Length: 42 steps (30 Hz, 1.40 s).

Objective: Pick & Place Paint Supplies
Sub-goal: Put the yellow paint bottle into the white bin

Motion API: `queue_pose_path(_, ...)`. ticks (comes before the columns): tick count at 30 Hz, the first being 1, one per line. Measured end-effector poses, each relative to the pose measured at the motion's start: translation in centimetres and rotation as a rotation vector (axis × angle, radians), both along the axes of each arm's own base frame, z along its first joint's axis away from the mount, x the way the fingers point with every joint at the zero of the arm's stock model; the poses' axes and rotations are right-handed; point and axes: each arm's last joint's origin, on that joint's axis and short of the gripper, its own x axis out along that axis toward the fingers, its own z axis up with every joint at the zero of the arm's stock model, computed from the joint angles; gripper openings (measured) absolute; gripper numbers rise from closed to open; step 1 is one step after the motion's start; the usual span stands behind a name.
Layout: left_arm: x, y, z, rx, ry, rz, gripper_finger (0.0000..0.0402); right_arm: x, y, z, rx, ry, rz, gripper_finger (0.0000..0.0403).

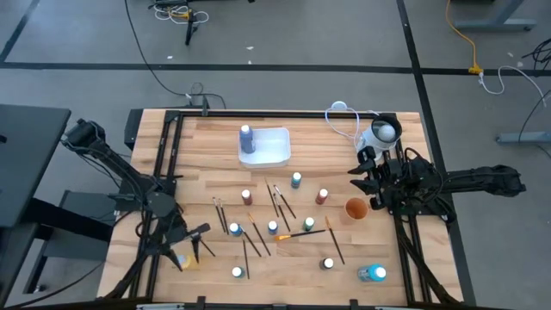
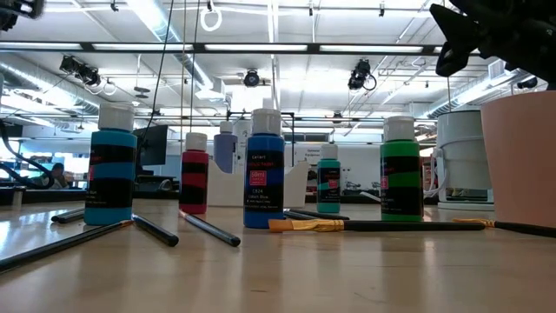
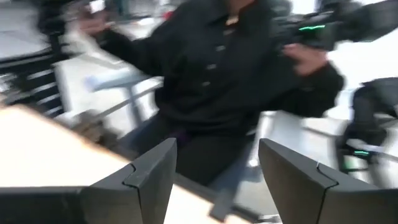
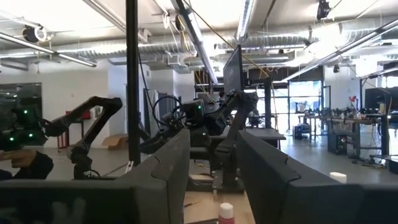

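Table [image 1: 207, 284]: wooden top, black rail frame round it. Both arms raised clear of the supplies.

Left arm sits over the near-left corner. I see its left gripper [image 3: 214, 168] level, looking off the table at a person in dark clothing; fingers part-open, nothing between them.

Right arm sits at the right edge, right gripper [image 4: 213, 168] lifted beside the orange cup [image 1: 356, 208]. Jaws part-open, nothing held; a white-capped bottle [image 4: 226, 211] shows just below the gap.

White tray [image 1: 269, 157] at the far middle already holds one blue bottle [image 1: 246, 140]. White-and-grey round container [image 1: 382, 132] with cable at far right: not mine to move.

Still loose across the middle: the rest of the bottles, among them the red-brown bottle [image 1: 323, 196], a teal one, one standing upright near the front right, plus dark-handled brushes [image 1: 281, 200] and the orange-bristled brush [image 1: 295, 234], scattered flat.

My judgement: early, between picks. Tray and cup look like the drop points, though I cannot confirm. Next move calls for lowering the right claw over the red-brown bottle, straddling the cap squarely, closing without tipping it.
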Motion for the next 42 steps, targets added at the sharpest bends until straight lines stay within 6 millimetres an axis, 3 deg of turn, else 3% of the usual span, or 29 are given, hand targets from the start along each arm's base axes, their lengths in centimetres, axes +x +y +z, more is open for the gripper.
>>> queue_pose_path(6, -0.5, -0.3, 0.0, 0.014, -0.053, -0.128, 0.0236, 0.1, 0.0, -0.1, -0.006, 0.012, -0.004, 0.0135)
queue_pose_path(19, -0.1, -1.3, -2.2, 0.158, 0.002, -0.057, 0.023, 0.2, 0.0, -0.2, -0.005, 0.021, -0.003, 0.0135)
queue_pose_path(24, 0.1, -1.4, -2.5, 0.179, 0.002, -0.029, 0.0198, 0.2, 0.0, -0.2, -0.005, 0.021, -0.003, 0.0135)
queue_pose_path(31, 0.1, -1.4, -2.4, 0.188, -0.03, -0.029, 0.0103, 0.2, 0.0, -0.2, -0.006, 0.015, -0.003, 0.0135)
queue_pose_path(37, 0.5, -1.2, -2.0, 0.199, -0.103, 0.089, 0.0103, 0.2, 0.0, 0.0, -0.007, -0.002, -0.003, 0.0135)
queue_pose_path(42, 1.6, -1.0, -0.5, 0.172, -0.142, 0.22, 0.0103, 0.0, 0.0, 0.3, -0.009, -0.036, -0.003, 0.0135)
